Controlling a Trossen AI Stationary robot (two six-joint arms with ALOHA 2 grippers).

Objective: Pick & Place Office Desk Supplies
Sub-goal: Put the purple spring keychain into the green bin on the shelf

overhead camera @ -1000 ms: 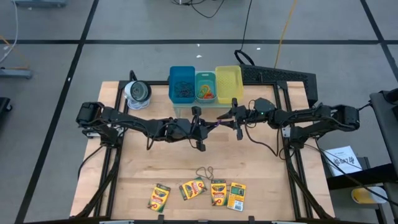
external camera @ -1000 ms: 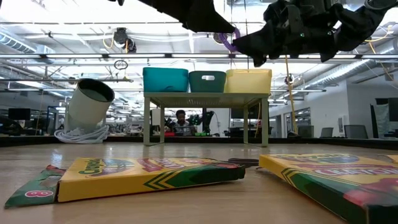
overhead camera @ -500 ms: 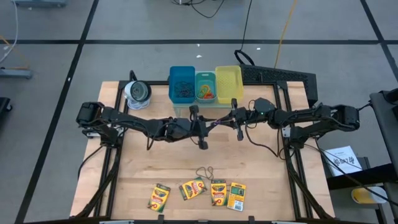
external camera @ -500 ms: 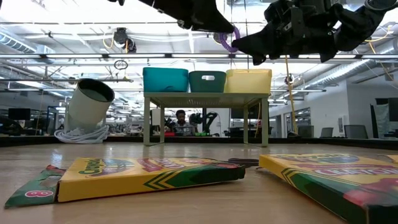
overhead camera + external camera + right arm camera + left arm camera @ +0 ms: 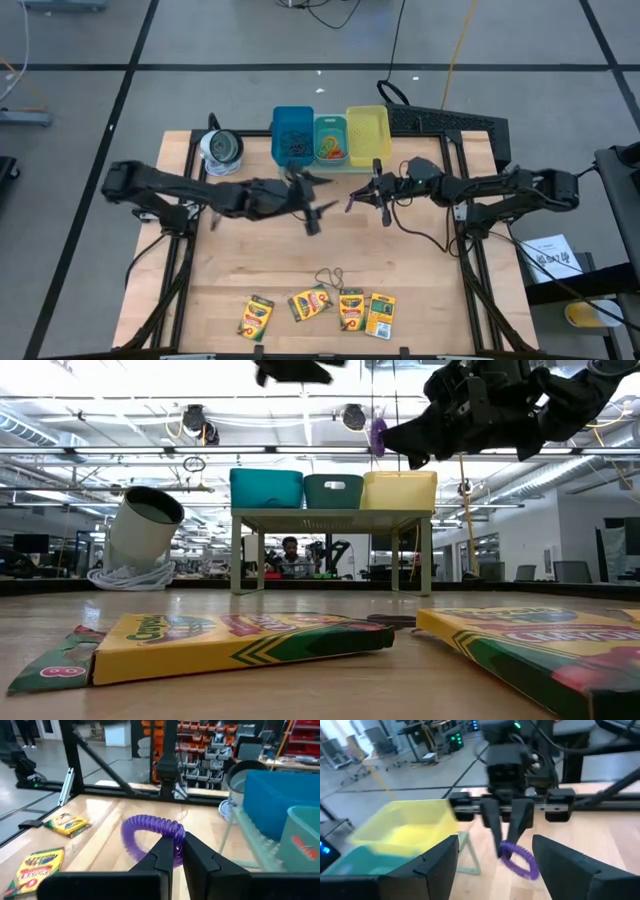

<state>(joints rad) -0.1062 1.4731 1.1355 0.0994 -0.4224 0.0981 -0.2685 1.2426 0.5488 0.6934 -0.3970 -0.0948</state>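
A purple coiled ring band (image 5: 148,833) is up in the air over the table's middle, with my right gripper (image 5: 352,203) shut on it. My left gripper (image 5: 318,202) stands open a short way to the band's left, touching nothing; in its wrist view the band (image 5: 518,858) shows between its spread fingers, farther off. Several yellow-and-green crayon boxes (image 5: 311,303) lie flat near the front edge, with thin wiry loops (image 5: 330,276) just behind them. More ring bands lie in the teal bin (image 5: 330,140). My right gripper pinches one side of the purple band's ring (image 5: 176,843) between its two fingertips. The fingers come level from the table's right. The band sticks out past and below the fingertips (image 5: 506,836), lifted well clear of the table.
Blue (image 5: 293,135), teal and yellow (image 5: 367,133) bins stand side by side on a small raised rack at the table's far edge. A round silvery-white roll (image 5: 220,148) sits at the far left. Bare wood lies between the arms and the crayon boxes.
My left gripper has let go of the purple band, rolled, and drawn back up and toward the table's left. The band has stayed in the air with my right gripper, which has kept its place.
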